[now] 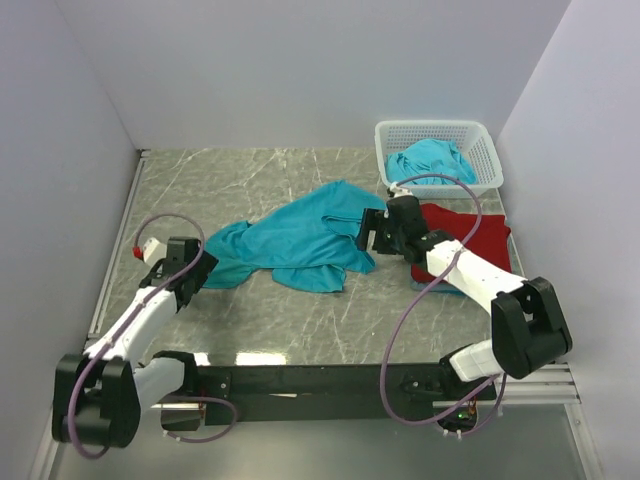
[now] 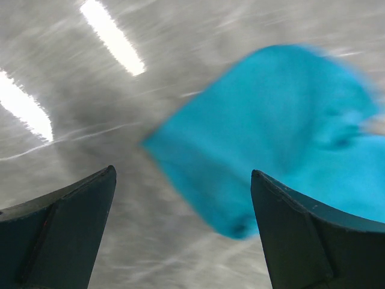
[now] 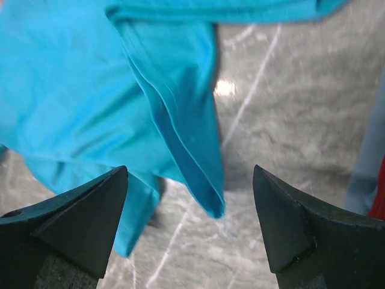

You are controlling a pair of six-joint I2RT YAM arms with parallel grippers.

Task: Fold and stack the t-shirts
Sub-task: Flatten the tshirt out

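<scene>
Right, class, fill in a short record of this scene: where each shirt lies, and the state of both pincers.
Loose teal shirt: crumpled on the table, centre
Red shirt: on the table, in front of the basket
Basket: white, far right corner, holds a second teal shirt
Left pincer: open, at the loose shirt's left end
Right pincer: open, at its right edge, holding nothing

Nothing to read right now: no lettering, label, brand or number shows up legibly in any of the three views, neither between the fingers nor beyond them.
</scene>
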